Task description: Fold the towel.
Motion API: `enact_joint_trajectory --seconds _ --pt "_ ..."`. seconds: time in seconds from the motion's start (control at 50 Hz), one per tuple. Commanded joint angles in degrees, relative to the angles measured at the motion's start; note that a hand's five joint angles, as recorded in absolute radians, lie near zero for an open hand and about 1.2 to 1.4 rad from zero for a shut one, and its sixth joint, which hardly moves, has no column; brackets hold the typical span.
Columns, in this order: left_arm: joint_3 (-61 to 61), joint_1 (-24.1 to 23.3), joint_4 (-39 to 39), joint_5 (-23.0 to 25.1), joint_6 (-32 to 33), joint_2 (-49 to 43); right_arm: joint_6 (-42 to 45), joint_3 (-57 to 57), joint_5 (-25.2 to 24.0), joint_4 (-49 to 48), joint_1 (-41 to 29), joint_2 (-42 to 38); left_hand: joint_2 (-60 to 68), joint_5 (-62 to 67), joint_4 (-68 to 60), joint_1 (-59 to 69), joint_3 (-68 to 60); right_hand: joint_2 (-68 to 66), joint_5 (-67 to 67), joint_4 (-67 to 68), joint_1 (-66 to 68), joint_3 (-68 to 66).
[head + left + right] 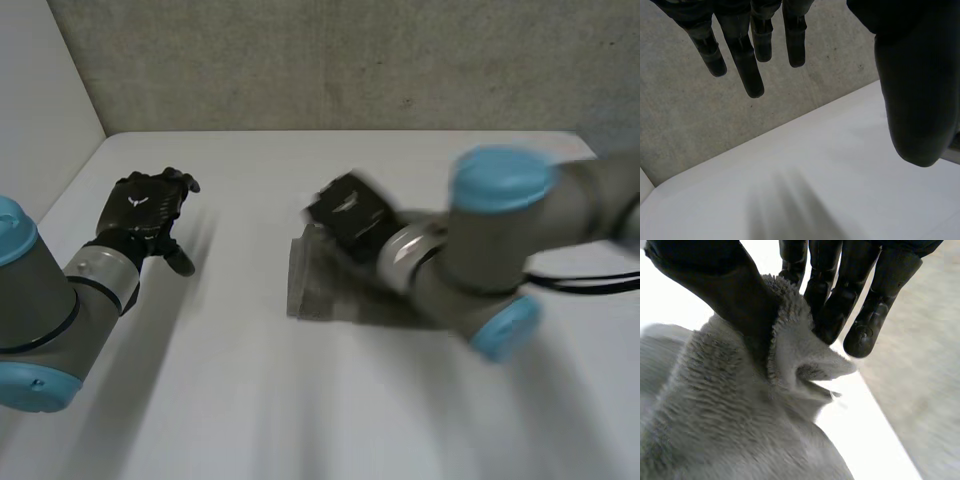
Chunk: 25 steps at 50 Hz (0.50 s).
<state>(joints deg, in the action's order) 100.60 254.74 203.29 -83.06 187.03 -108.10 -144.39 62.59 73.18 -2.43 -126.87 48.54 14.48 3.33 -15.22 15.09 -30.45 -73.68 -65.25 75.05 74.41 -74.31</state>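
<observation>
Grey towel point(312, 285) lies bunched near the middle of the table point(300, 420), its right part under the right arm. Right robot hand point(350, 215) sits at the towel's far edge. In the right wrist view its thumb and fingers point(837, 295) pinch a raised fold of the towel's rim. Left robot hand point(145, 208) is well apart from the towel, near the table's left edge toward the far left corner. Its fingers point(745, 60) are straight, spread, grasping nothing.

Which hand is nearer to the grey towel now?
The right. The right hand pinches the towel between thumb and fingers; the left hand is open over the table, apart from the towel.
</observation>
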Motion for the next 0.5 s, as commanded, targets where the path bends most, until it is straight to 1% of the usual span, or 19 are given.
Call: enact_joint_trajectory --seconds 0.02,0.04,0.06,0.08,0.12,0.14,0.18,0.2,0.24,0.28,0.3,0.34,0.36,0.4,0.42,0.44,0.46,0.48,0.5 --pt "-0.31 -0.55 0.01 0.0 0.0 -0.01 2.88 -3.36 5.02 -0.29 -5.23 -6.8 -3.76 -2.61 4.5 -4.37 19.73 63.68 65.25 -65.05 -64.41 64.31" --pt "-0.32 -0.56 0.01 0.0 0.0 -0.01 2.89 -3.35 5.04 -0.29 -5.23 -6.79 -3.76 -2.61 4.5 -4.37 19.73 63.68 65.25 -65.05 -64.41 64.31" --pt "-0.66 -1.08 0.01 0.0 0.0 -0.01 3.5 -3.01 6.96 -0.29 -5.05 -5.4 -3.76 -2.61 4.5 -4.37 19.73 63.68 65.25 -65.05 -64.41 64.31" --pt "-0.67 -1.08 0.01 0.0 0.0 -0.01 3.51 -3.0 6.98 -0.29 -5.05 -5.39 -3.76 -2.61 4.5 -4.37 19.73 63.68 65.25 -65.05 -64.41 64.31" --pt "-1.98 -2.48 0.09 0.0 0.0 -0.01 2.37 -0.56 8.73 -0.12 -3.74 -0.67 -3.76 -2.61 4.5 -4.37 19.73 63.68 65.25 -65.05 -64.41 64.31" --pt "-1.99 -2.49 0.09 0.0 0.0 -0.01 2.36 -0.54 8.73 -0.11 -3.73 -0.64 -3.76 -2.61 4.5 -4.37 19.73 63.68 65.25 -65.05 -64.41 64.31" --pt "-4.43 -4.68 0.01 -0.09 0.0 -0.09 -0.7 4.7 9.0 -0.2 -0.06 5.48 -3.76 -2.61 4.5 -4.37 19.73 63.68 65.25 -65.05 -64.41 64.31" --pt "-4.45 -4.69 0.01 -0.09 0.0 -0.09 -0.71 4.73 9.0 -0.2 -0.04 5.51 -3.76 -2.61 4.5 -4.37 19.73 63.68 65.25 -65.05 -64.41 64.31" --pt "-5.68 -5.74 0.01 -0.18 -0.09 -0.18 -5.44 11.46 8.39 -0.38 5.2 11.9 -3.76 -2.61 4.5 -4.37 19.73 63.68 65.25 -65.05 -64.41 64.31" --pt "-8.13 -7.58 -0.08 -0.26 -0.18 -0.62 -7.55 14.81 8.21 -0.73 7.76 14.28 -3.76 -2.61 4.5 -4.37 19.73 63.68 65.25 -65.05 -64.41 64.31" --pt "-8.14 -7.59 -0.08 -0.27 -0.18 -0.62 -7.57 14.84 8.21 -0.73 7.78 14.3 -3.76 -2.61 4.5 -4.37 19.73 63.68 65.25 -65.05 -64.41 64.31" --pt "-10.24 -9.69 -0.26 -0.44 -0.18 -1.5 -9.84 21.49 6.72 -1.08 12.77 17.37 -3.76 -2.61 4.5 -4.37 19.73 63.68 65.25 -65.05 -64.41 64.31" --pt "-10.25 -9.7 -0.26 -0.44 -0.18 -1.5 -9.85 21.52 6.71 -1.08 12.79 17.38 -3.76 -2.61 4.5 -4.37 19.73 63.68 65.25 -65.05 -64.41 64.31" --pt "-10.86 -10.75 -0.35 -0.53 -0.18 -2.12 -9.94 27.38 2.61 -2.74 17.69 18.08 -3.76 -2.61 4.5 -4.37 19.73 63.68 65.25 -65.05 -64.41 64.31" --pt "-11.38 -12.06 -0.35 -0.53 -0.18 -2.81 -9.94 27.41 2.58 -2.75 17.71 18.08 -3.6 -2.44 4.33 -4.21 19.57 63.68 65.25 -65.05 -64.41 64.31" --pt "-11.83 -13.2 -0.35 -0.7 -0.18 -3.34 -9.94 30.1 0.41 -3.88 20.41 18.25 -3.6 -2.44 4.33 -4.21 19.56 63.68 65.25 -65.05 -64.41 64.31" --pt "-11.83 -13.21 -0.35 -0.7 -0.18 -3.35 -9.94 32.22 -1.7 -5.02 23.05 18.34 -3.6 -2.44 4.33 -4.21 19.56 60.8 62.37 -62.17 -61.52 61.43" --pt "-12.09 -14.0 -0.35 -0.79 -0.18 -3.61 -9.94 32.24 -1.72 -5.04 23.07 18.34 -3.76 -2.61 4.5 -4.37 19.73 60.74 62.31 -62.11 -61.46 61.37" --pt "-12.09 -14.53 -0.26 -0.88 -0.18 -3.78 -9.94 33.63 -3.46 -5.82 24.9 18.26 -3.76 -2.61 4.5 -4.37 19.73 56.74 58.31 -58.11 -57.47 57.37"
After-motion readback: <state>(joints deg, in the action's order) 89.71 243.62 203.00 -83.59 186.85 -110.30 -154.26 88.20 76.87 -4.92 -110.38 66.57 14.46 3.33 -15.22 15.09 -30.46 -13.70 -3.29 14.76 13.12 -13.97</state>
